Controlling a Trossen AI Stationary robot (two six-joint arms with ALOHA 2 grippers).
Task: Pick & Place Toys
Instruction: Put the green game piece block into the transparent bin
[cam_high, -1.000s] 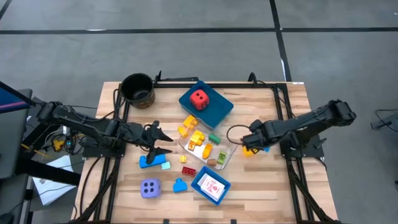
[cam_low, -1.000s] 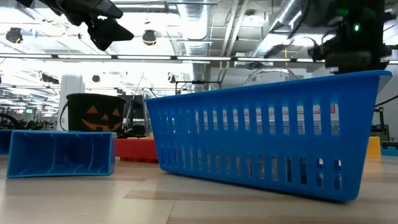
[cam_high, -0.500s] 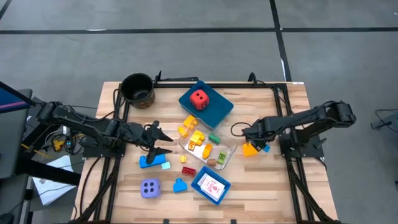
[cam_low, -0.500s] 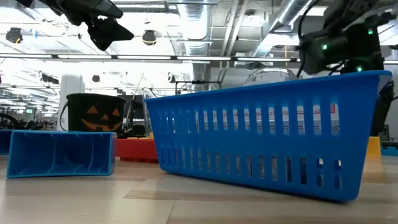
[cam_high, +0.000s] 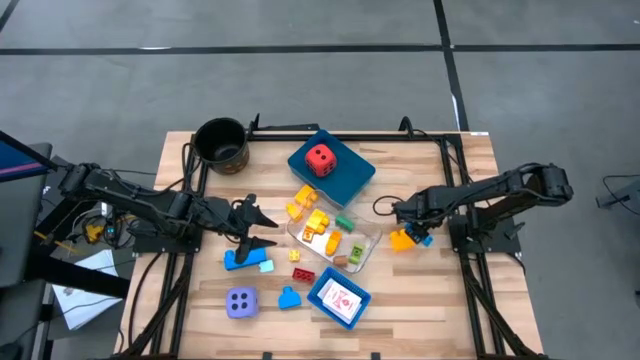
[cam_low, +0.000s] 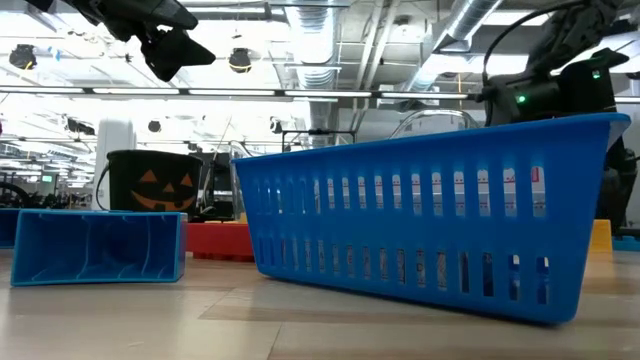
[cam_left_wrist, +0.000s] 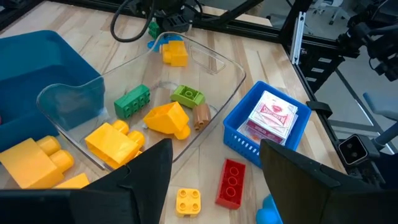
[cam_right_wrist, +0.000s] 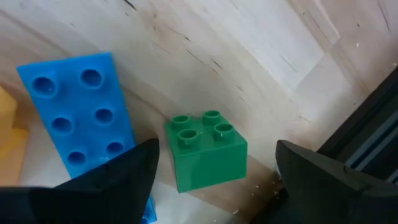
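While my left gripper (cam_high: 262, 229) holds still, fingers parted, my right gripper (cam_high: 404, 222), spread and empty, has come down near the yellow brick (cam_high: 401, 240).

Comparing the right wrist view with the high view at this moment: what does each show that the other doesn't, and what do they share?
Only the right wrist view shows a small green brick on the wood beside the blue brick, between the open fingers. Only the high view shows the red die, lavender die, dark pot and left gripper over the table. Both show the wooden table and the right gripper.
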